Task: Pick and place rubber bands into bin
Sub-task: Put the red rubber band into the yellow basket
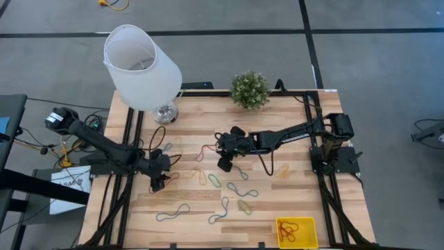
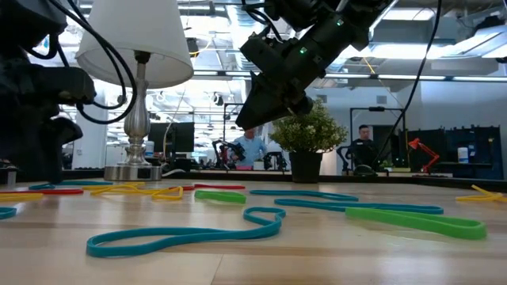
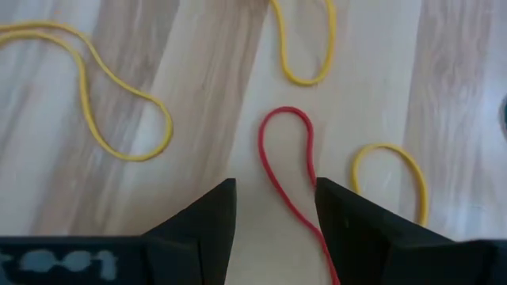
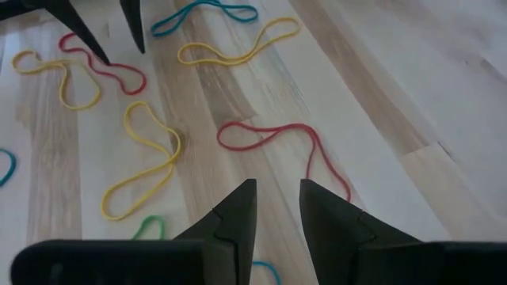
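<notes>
Fingers spread either side of a red rubber band [image 3: 287, 170] lower-centre of frame, left gripper [image 3: 273, 207] risks pinching bare counter [image 3: 198, 79]; right gripper [image 4: 277, 207] narrow, empty.

two black jointed arms [image 1: 104, 142] trailing black cables

The red band [image 3: 289, 170] runs behind the left claw [image 3: 275, 207], its middle hidden.

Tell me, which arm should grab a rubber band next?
Probably the left. Its open end effector sits low over the table, fingers straddling the red rubber band. The right end effector hangs higher, empty.
</notes>
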Available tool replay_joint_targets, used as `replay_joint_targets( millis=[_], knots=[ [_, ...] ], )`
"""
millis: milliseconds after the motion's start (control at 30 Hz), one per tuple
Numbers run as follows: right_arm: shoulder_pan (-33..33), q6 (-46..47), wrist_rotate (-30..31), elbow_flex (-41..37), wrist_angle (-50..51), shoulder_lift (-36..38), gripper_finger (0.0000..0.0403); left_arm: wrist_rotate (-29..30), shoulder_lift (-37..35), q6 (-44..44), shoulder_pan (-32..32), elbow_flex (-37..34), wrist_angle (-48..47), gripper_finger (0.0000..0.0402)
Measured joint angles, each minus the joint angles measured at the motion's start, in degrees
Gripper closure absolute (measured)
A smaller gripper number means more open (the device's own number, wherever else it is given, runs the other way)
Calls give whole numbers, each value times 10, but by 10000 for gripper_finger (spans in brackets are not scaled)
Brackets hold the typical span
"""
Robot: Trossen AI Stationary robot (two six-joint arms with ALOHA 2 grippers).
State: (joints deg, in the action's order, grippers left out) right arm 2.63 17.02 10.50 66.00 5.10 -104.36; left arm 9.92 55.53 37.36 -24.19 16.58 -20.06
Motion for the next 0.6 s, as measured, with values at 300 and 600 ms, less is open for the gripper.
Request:
replay_joint_targets(
  millis=[300, 600],
  knots=[
    [0, 0, 0, 0, 0, 0, 312, 34, 62, 25, -26, 2, 11, 239],
    [0, 0, 0, 0, 0, 0, 312, 68, 112, 29, -50, 11, 53, 241]
  ],
)
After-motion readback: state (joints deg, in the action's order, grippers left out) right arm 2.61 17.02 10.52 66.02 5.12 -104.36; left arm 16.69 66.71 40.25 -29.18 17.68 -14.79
